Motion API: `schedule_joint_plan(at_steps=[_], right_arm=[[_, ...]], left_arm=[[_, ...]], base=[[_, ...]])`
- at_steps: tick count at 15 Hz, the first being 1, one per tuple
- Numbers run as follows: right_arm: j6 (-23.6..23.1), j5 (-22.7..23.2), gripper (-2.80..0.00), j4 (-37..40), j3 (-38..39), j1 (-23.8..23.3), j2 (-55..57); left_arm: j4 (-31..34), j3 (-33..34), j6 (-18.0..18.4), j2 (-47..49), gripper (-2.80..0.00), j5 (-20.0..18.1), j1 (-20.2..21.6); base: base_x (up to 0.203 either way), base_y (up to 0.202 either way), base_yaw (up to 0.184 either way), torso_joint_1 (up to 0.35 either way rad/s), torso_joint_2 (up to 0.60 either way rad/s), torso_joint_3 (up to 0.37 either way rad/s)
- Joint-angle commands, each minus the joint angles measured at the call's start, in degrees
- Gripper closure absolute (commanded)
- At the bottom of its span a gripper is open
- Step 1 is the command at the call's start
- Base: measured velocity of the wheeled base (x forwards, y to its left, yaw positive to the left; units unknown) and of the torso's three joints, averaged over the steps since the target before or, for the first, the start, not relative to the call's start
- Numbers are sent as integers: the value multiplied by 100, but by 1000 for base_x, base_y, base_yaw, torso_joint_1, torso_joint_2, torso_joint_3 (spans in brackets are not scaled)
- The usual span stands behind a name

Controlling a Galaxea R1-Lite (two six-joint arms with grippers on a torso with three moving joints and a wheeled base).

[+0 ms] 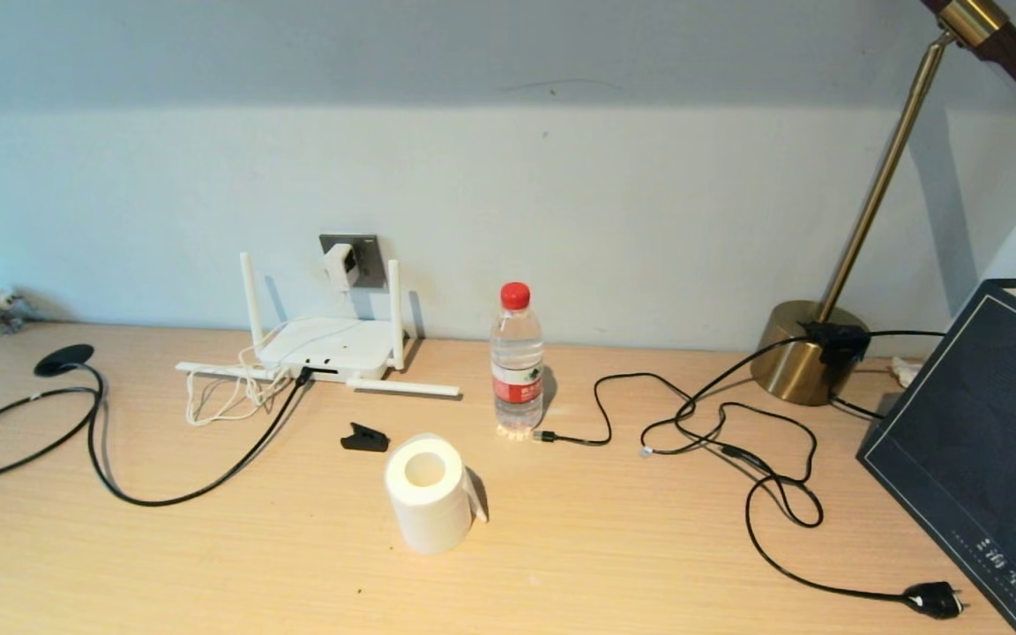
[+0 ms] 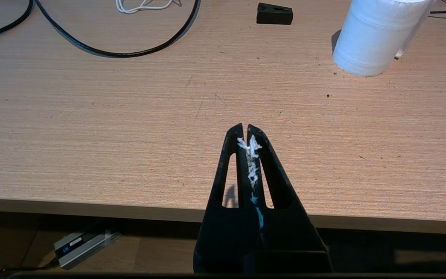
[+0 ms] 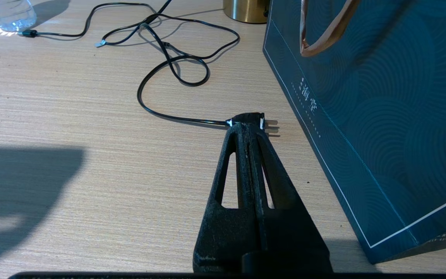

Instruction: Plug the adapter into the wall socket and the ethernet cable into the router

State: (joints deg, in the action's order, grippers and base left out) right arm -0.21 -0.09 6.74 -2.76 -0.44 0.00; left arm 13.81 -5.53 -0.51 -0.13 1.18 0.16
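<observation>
The white adapter (image 1: 340, 265) sits on the grey wall socket (image 1: 367, 256) above the white router (image 1: 327, 346), and its thin white cord (image 1: 226, 392) is bundled to the router's left. The black ethernet cable (image 1: 164, 498) loops across the desk, and its end meets the router's front edge (image 1: 303, 375). Part of that cable (image 2: 130, 54) shows in the left wrist view. My left gripper (image 2: 245, 127) hangs shut over the desk's near edge, with white fluff stuck between its fingers. Over the right side of the desk, my right gripper (image 3: 246, 126) is shut with nothing in it. Neither arm shows in the head view.
A toilet roll (image 1: 429, 494), a small black clip (image 1: 364, 438) and a water bottle (image 1: 517, 362) stand mid-desk. A thin black cord ends in a small black plug (image 3: 252, 117) just beyond my right fingertips. A dark blue bag (image 3: 362, 116) and a brass lamp (image 1: 812, 353) fill the right.
</observation>
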Motion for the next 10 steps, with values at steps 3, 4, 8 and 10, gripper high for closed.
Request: schedule_joint_plan(at_steps=[3,4,8,10], right_arm=[[-5,1,0,3,3,0,9],[3,1,0,3,1,0,9],[-23,-17,0,-15,21,0,9],[-1,-8,0,-129,47,0,9]], left_arm=[[8,0,-2,13,0,5,2],[8,0,-2,13,0,5,2],[8,0,-2,13,0,5,2],[8,0,-2,13,0,5,2]], base=[[0,0,0,0,0,0],[0,0,0,0,0,0],[0,0,0,0,0,0],[0,0,0,0,0,0]])
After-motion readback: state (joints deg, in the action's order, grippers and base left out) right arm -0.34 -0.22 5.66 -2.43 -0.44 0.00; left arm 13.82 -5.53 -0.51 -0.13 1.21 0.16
